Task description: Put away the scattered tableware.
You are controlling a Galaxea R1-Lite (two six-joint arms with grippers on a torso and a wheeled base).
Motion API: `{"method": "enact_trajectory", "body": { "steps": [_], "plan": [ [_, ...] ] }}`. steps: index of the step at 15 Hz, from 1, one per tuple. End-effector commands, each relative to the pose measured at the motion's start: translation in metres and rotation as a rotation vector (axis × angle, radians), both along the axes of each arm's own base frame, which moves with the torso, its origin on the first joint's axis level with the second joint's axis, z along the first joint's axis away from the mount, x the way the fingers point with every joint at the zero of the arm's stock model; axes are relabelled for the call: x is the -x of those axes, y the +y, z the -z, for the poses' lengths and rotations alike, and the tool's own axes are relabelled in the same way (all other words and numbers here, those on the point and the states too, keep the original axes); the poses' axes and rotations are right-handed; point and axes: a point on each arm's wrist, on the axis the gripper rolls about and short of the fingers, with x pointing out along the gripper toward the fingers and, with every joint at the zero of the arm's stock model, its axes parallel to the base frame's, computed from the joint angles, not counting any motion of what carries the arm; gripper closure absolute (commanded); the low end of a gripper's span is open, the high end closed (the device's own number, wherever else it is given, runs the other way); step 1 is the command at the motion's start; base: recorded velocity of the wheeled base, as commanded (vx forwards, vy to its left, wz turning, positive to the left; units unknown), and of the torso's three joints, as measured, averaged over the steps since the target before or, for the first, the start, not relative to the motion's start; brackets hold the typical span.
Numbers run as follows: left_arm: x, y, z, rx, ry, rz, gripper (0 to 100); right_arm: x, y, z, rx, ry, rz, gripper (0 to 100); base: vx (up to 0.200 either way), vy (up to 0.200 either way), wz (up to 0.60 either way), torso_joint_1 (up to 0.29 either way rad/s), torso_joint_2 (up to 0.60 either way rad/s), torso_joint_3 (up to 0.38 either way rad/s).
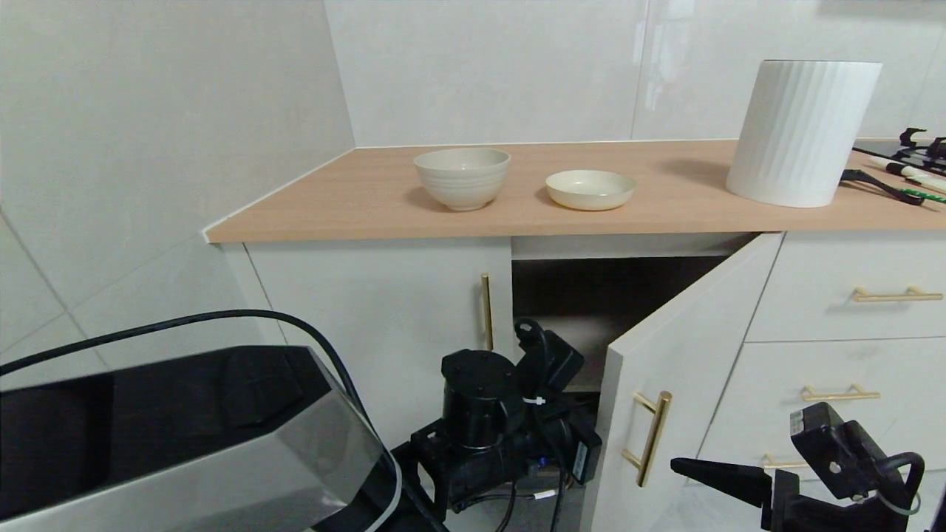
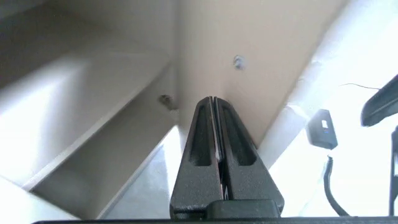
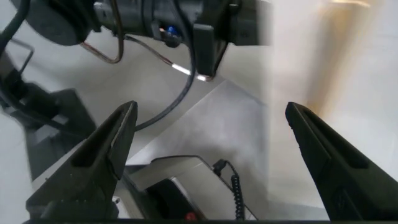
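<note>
A cream bowl and a shallow cream dish stand side by side on the wooden counter. Below them the cabinet door is swung open, showing a dark compartment. My left arm is low in front of that opening; its gripper is shut on nothing and points into the cabinet's pale inside. My right gripper is open and empty, low beside the open door, over the floor. One of its fingers shows near the door's gold handle.
A tall white ribbed canister stands on the counter to the right, with dark utensils beyond it. Drawers with gold handles are right of the open door. A closed cabinet door and a tiled wall lie to the left.
</note>
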Motion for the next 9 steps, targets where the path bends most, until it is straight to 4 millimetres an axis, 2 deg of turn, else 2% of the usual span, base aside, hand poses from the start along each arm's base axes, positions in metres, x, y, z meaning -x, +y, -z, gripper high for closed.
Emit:
{"method": "enact_trajectory", "body": {
  "steps": [1,3,9],
  "plan": [
    [-0.0034,-0.0035,0.0041,0.000,0.000,-0.001,100,0.0000,-0.0002,-0.0004,-0.002,-0.002,0.000,0,0.000,0.000,0.00,0.000,0.00,0.000],
    [-0.0064,-0.0070,0.0115,-0.021,0.021,0.000,100,0.0000,-0.0001,-0.0005,-0.003,-0.003,0.000,0,0.000,0.000,0.00,0.000,0.00,0.000],
    [-0.0106,-0.0093,0.0034,-0.039,0.066,-0.003,100,0.0082,0.0001,-0.0091,-0.038,-0.039,-0.035,0,0.000,0.000,0.00,0.000,0.00,0.000]
  ]
}}
